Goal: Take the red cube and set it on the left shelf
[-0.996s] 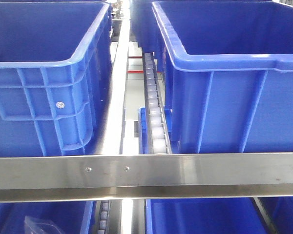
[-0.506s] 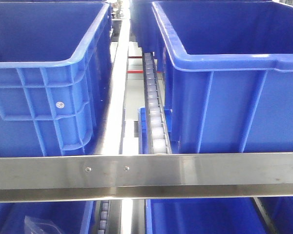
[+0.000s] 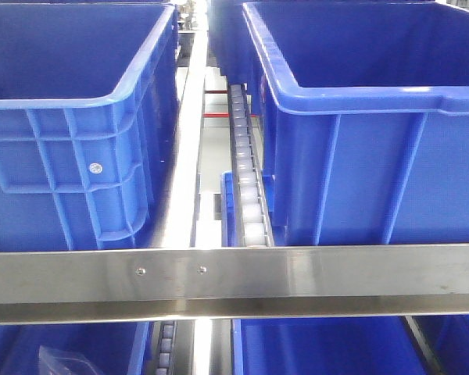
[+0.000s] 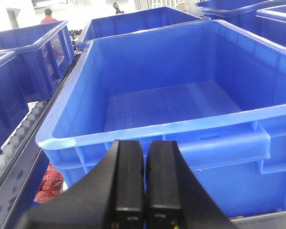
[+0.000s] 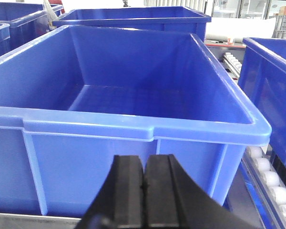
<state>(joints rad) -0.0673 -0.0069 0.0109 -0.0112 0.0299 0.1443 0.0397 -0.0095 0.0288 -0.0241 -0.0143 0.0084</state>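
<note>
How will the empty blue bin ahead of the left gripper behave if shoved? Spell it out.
The blue bin probably stays stiff: it has a thick rim and ribbed walls. It looks empty, so it is likely light for its size. Wide and flat-bottomed, it should slide rather than tip.

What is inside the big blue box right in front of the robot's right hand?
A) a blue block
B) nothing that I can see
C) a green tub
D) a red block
B: the right wrist view looks straight into the big blue box above the shut right gripper, and the floor that shows is bare.
</note>
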